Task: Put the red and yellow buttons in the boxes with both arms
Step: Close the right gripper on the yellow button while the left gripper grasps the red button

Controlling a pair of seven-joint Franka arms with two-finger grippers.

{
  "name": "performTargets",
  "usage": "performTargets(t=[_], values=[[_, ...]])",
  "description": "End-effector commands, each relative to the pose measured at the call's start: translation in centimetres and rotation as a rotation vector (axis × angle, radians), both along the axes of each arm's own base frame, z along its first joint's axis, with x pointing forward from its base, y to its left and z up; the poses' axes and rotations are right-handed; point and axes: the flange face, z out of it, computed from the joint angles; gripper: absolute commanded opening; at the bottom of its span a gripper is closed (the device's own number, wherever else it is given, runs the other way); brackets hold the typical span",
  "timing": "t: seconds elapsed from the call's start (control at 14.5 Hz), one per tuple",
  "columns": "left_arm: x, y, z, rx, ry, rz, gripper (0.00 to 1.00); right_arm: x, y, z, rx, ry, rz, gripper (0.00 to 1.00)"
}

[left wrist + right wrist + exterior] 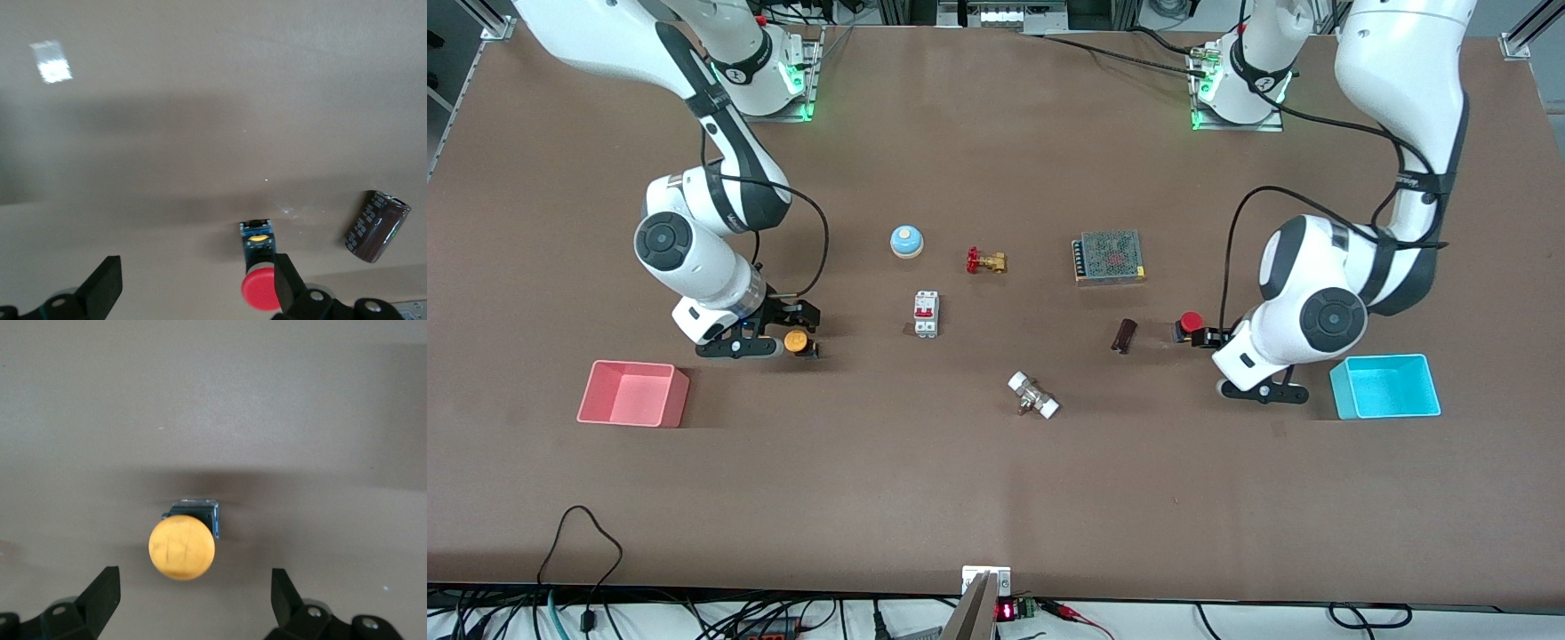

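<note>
The yellow-orange button [796,341] stands on the table, between the pink box [627,413] and the circuit breaker. My right gripper [792,330] is open above it; in the right wrist view the button [181,547] sits between the spread fingers [105,587] without touching them. The red button [1190,323] stands beside a dark capacitor [1125,335]. My left gripper [1209,337] is open next to it; in the left wrist view the button [260,290] is partly hidden behind one finger [288,283], and the other finger is well apart. The cyan box [1387,407] stands beside the left arm's wrist.
A blue dome bell [906,240], a red-handled brass valve [985,260], a white circuit breaker [926,314], a metal power supply [1109,256] and a white pipe fitting [1033,395] lie mid-table. The capacitor also shows in the left wrist view [377,225].
</note>
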Motion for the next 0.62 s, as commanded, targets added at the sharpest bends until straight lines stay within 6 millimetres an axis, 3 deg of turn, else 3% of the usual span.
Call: performTargets(t=[0.0, 0.28, 0.55], values=[[-1.6, -1.6, -0.4, -0.016, -0.018, 0.048, 1.00, 0.3, 0.4, -0.9, 0.018, -0.011, -0.013, 1.00], [-4.2, -2.2, -3.7, -0.033, -0.081, 0.067, 1.00, 0.2, 0.4, -2.1, 0.015, -0.002, 0.005, 1.00], [-6.4, -4.3, -5.7, -0.034, -0.113, 0.094, 1.00, 0.4, 0.5, -2.3, 0.011, -0.011, 0.050, 1.00]])
